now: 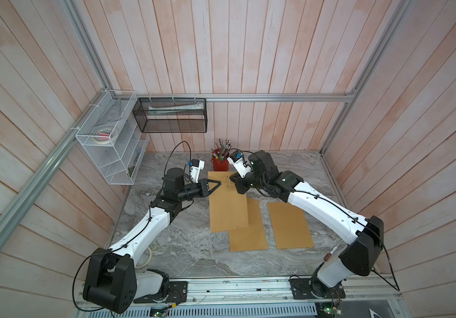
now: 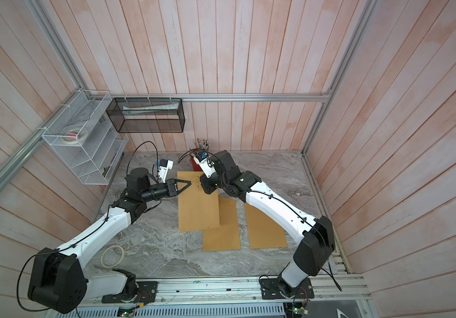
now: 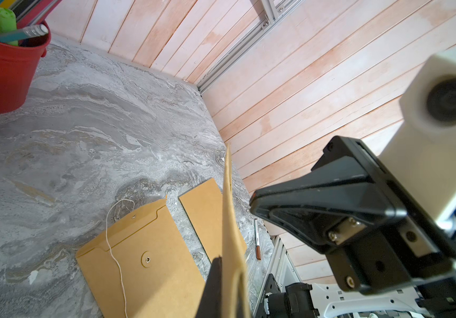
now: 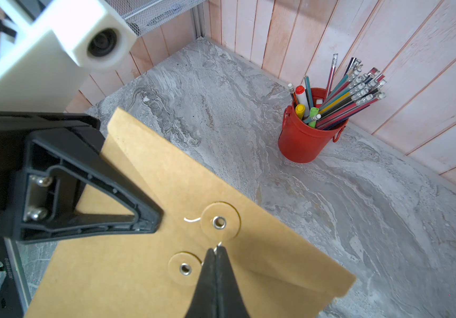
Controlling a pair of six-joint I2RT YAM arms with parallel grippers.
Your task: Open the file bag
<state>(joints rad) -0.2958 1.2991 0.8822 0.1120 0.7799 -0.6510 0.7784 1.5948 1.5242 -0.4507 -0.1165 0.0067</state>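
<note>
The left tool (image 1: 218, 182) clamps the left edge of the file bag (image 4: 262, 261), holding it raised over the table (image 4: 359, 220) at far centre. This likely lets the right tool (image 4: 216, 252), pinched on the string (image 4: 192, 219), unwind it.

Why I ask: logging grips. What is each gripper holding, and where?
Left gripper: file bag, by its side edge. Right gripper: string, beside a button.

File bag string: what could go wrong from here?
1. The right pincer pinches only a thin bit of string beside the discs; it may slip out or snap under a hard pull.
2. The left pincer holds the lifted file bag by one edge; pulling could twist or yank it free.
</note>
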